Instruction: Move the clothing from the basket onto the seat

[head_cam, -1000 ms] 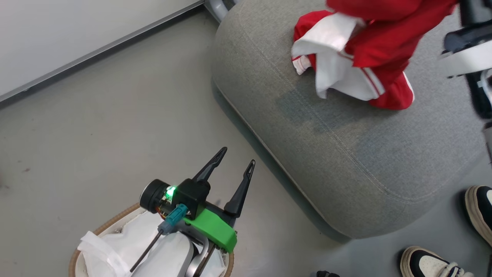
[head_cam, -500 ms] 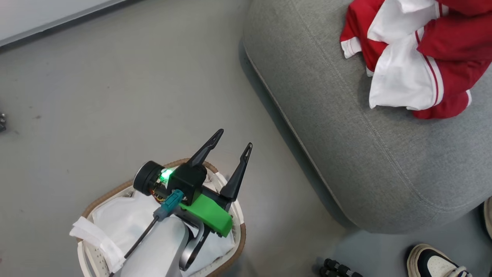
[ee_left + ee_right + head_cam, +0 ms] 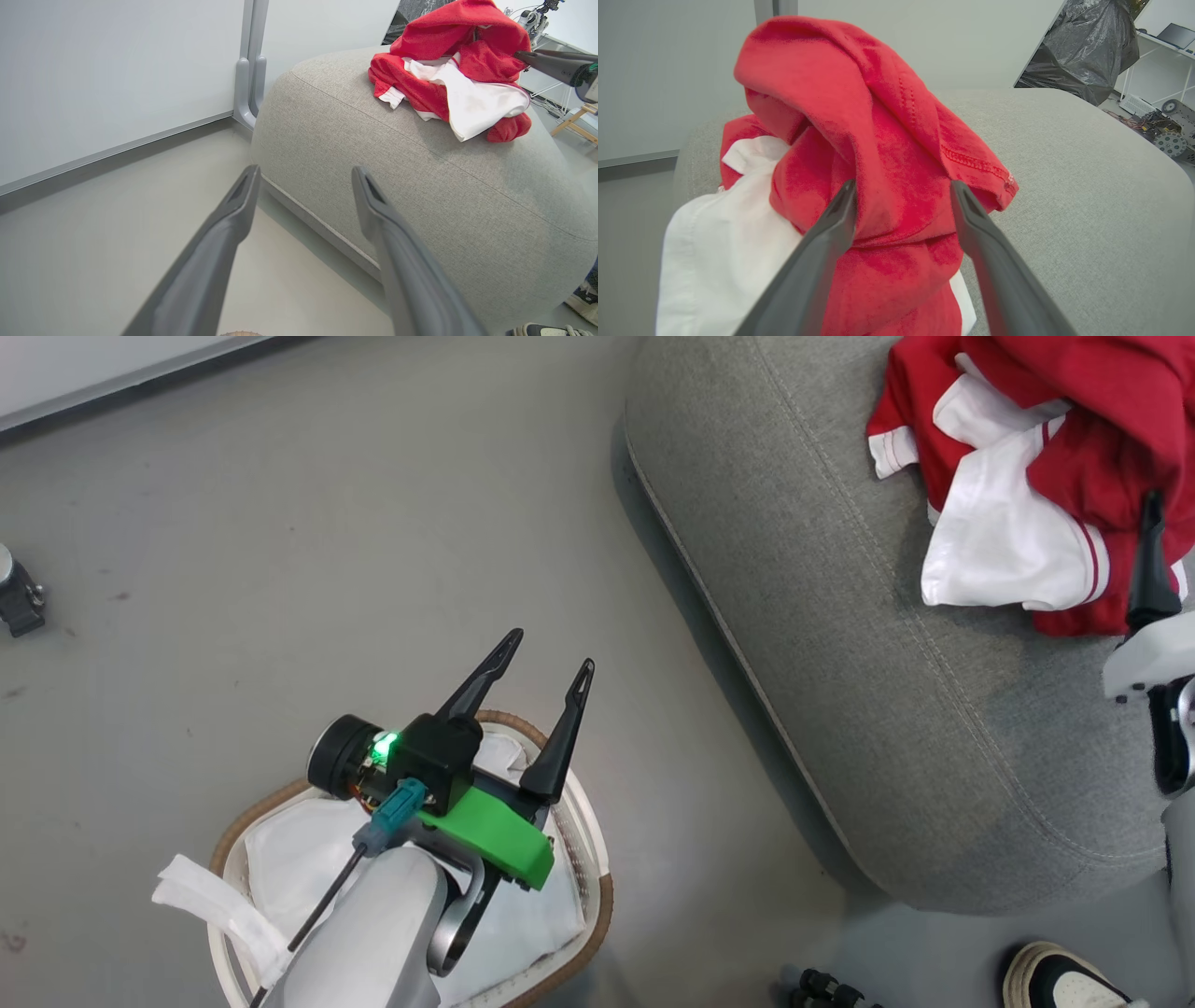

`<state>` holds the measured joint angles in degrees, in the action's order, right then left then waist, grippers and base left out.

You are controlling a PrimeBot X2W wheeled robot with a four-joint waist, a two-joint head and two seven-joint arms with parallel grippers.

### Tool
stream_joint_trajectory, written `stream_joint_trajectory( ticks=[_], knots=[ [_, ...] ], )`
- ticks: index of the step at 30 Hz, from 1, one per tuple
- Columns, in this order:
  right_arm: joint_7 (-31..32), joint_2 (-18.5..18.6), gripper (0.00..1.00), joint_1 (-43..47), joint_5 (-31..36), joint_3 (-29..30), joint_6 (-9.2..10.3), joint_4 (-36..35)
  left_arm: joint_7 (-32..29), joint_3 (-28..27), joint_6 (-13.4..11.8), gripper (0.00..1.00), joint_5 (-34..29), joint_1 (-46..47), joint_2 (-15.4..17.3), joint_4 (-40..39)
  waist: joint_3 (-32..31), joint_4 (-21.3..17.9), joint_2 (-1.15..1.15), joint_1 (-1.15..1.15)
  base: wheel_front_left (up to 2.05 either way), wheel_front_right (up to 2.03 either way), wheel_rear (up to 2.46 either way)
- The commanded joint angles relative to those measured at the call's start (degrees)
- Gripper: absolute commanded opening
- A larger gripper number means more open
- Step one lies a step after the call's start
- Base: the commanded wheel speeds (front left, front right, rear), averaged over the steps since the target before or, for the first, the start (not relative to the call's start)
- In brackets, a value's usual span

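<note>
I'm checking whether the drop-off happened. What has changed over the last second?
The clothing, earlier hanging partly lifted over the seat, has sunk into a heap on it. The right gripper has opened and let it go; a red fold stands loose between its jaws. The left gripper stays open above the basket. The head view itself shifted too, so the seat and basket have not moved.
</note>
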<state>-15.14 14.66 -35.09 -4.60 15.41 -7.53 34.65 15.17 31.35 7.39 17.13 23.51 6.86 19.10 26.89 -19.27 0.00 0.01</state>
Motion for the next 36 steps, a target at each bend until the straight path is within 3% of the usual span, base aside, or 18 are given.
stream_joint_trajectory(
  ticks=[1, 10, 16, 22, 29, 36],
  knots=[
    [0.0, -0.7, 1.00, 2.0, -0.9, -0.8, 0.08, -1.0, 0.0, -0.8, 0.1, 1.00, -0.4, -1.2, -0.1, 0.2, -1.8, -0.2, 0.00, -0.01, 0.00, 0.00, 0.00],
    [0.0, -4.9, 1.00, 10.0, -5.6, -8.1, 0.08, -8.3, 0.0, -7.1, 0.1, 1.00, -3.5, -4.1, -1.9, 0.4, -5.7, 1.7, 0.00, -0.01, 0.00, 0.00, 0.00],
    [0.0, -8.3, 1.00, 11.5, -8.6, -12.4, 0.08, -12.3, 0.0, -11.8, 0.1, 1.00, -5.8, -6.6, -3.2, 0.3, -8.0, 5.3, 0.00, -0.01, 0.00, 0.00, 0.00],
    [0.0, -10.4, 1.00, 11.2, -8.7, -16.7, 0.08, -13.9, 0.0, -17.5, -1.6, 1.00, -6.8, -8.8, -3.8, -0.4, -9.6, 9.4, 0.00, -0.01, 0.00, 0.00, 0.00],
    [0.0, -11.2, 1.00, 12.4, -8.7, -16.4, 0.08, -14.8, 0.0, -22.8, -4.4, 1.00, -6.9, -11.1, -3.9, -1.3, -12.0, 14.0, 0.00, -0.01, 0.00, 0.00, 0.00],
    [0.0, -11.5, 1.00, 15.7, -8.1, -16.4, 0.08, -14.2, -0.1, -25.9, -5.9, 1.00, -6.1, -14.8, -3.9, -1.9, -14.7, 16.3, 0.00, -0.01, 0.00, 0.00, 0.00]
  ],
)
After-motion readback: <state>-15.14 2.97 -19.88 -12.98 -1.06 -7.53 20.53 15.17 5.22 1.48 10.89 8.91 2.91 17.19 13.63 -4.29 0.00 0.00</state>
